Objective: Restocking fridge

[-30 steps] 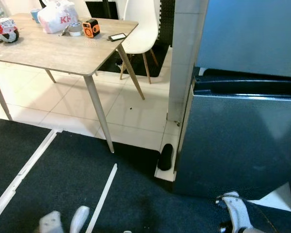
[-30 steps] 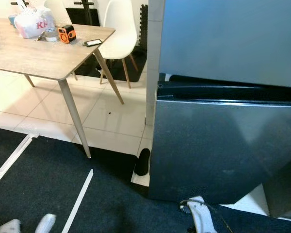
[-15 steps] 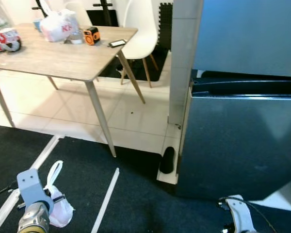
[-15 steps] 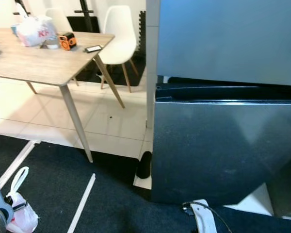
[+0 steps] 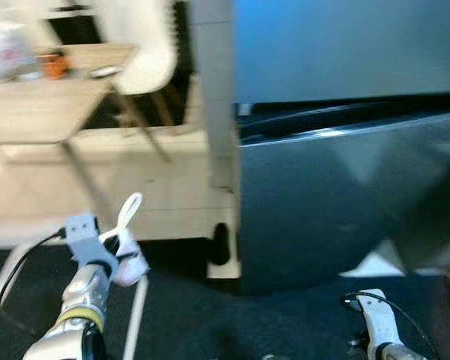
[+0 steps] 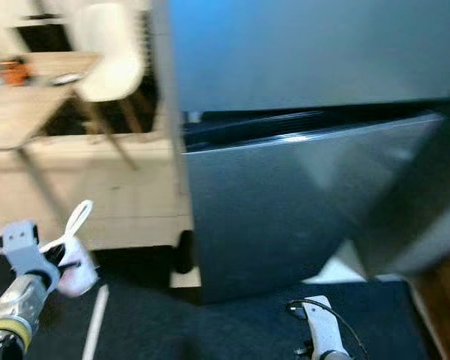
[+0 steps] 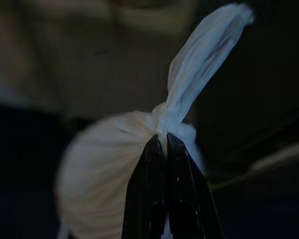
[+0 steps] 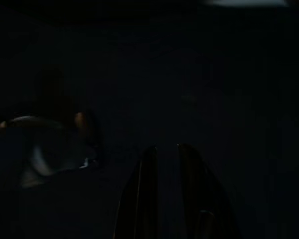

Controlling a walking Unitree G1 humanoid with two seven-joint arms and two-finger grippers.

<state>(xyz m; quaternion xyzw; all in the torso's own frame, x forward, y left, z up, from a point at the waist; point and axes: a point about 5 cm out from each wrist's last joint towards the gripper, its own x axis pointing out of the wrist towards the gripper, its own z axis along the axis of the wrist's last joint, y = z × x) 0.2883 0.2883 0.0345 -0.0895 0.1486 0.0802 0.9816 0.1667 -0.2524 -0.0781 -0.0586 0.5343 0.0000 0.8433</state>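
The steel fridge (image 5: 337, 187) stands ahead of me, doors closed. My left gripper (image 7: 162, 144) is clenched on the knot of a white plastic bag (image 5: 127, 255), held above the dark carpet (image 5: 210, 322). My right gripper (image 8: 164, 149) hangs idle, fingers slightly parted.

Motion blur smears table (image 5: 37, 112) and chair (image 5: 139, 52).

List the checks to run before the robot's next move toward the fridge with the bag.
1. Left hand shut on the knot of the white bag: ok.
2. Bag lifted off the dark floor: ok.
3. Fridge door open for loading: not ok, the doors look closed.
4. Right hand empty and free for the door: ok.
5. Head views sharp enough to aim: not ok, blurred.
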